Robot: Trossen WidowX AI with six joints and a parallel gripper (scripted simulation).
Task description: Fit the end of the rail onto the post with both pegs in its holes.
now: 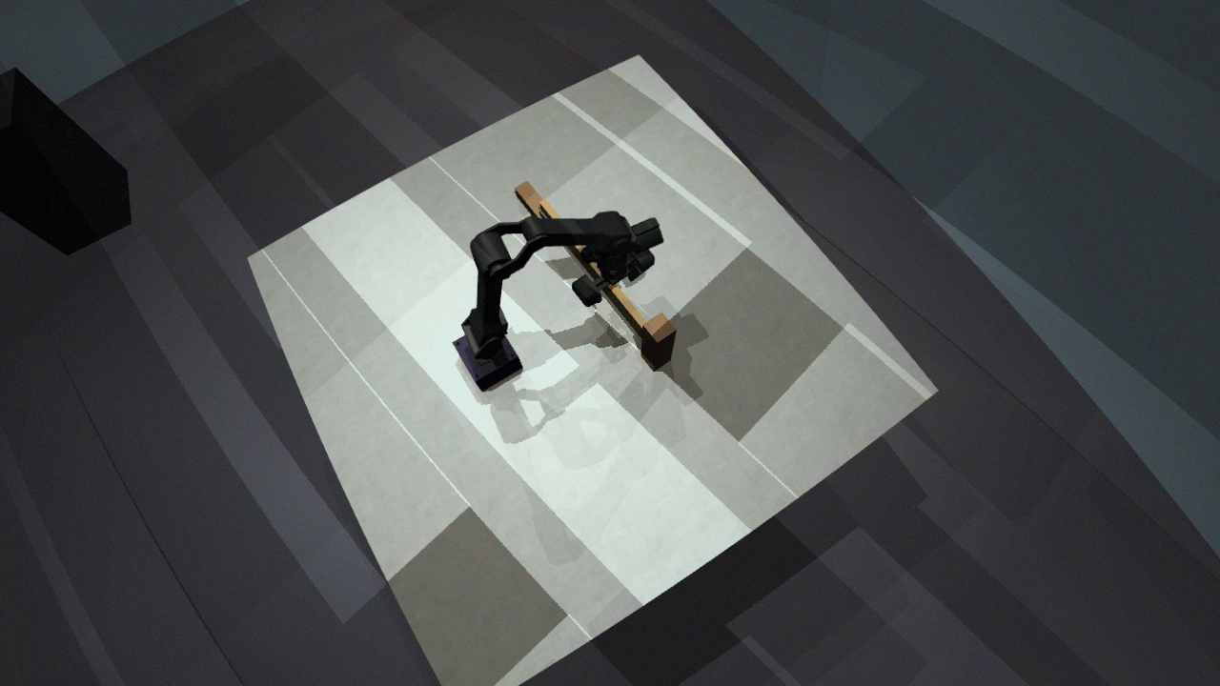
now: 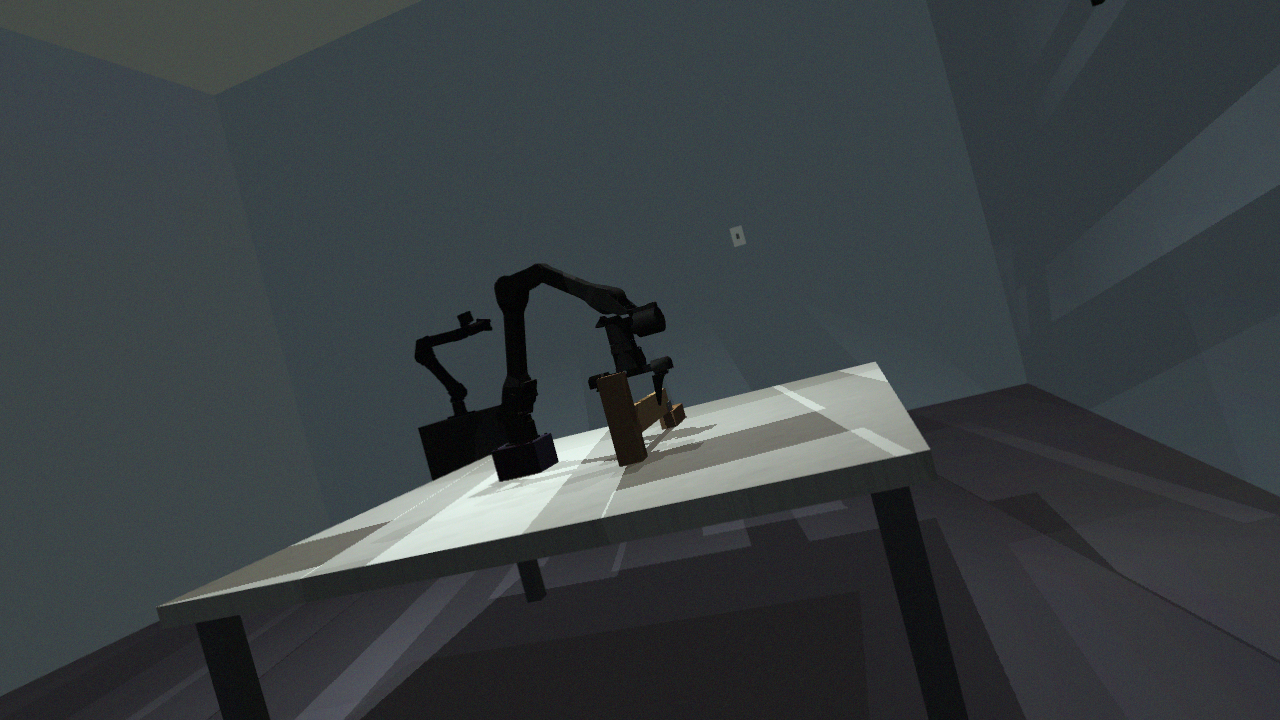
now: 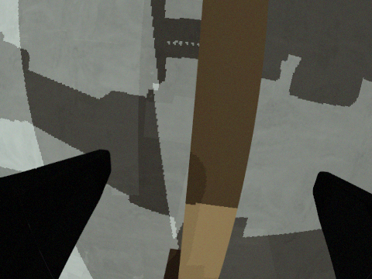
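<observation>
The long wooden rail (image 1: 629,307) (image 2: 648,413) (image 3: 228,83) runs from the low footboard block (image 1: 524,192) (image 2: 674,414) to the upright post (image 1: 659,339) (image 2: 621,422). Its near end looks raised and appears to meet the post near its top in the top view. The pegs and holes are hidden. My gripper (image 1: 610,274) (image 2: 629,376) (image 3: 216,173) is open wide. It hangs over the rail a short way from the post, with one finger on each side and clear gaps to the wood. Nothing is between the fingers but the rail below them.
The table (image 1: 426,477) (image 2: 716,483) carries my arm's base (image 1: 486,362) (image 2: 523,456) to the left of the post. A second dark arm (image 2: 447,353) on a dark box (image 1: 50,171) stands behind the table.
</observation>
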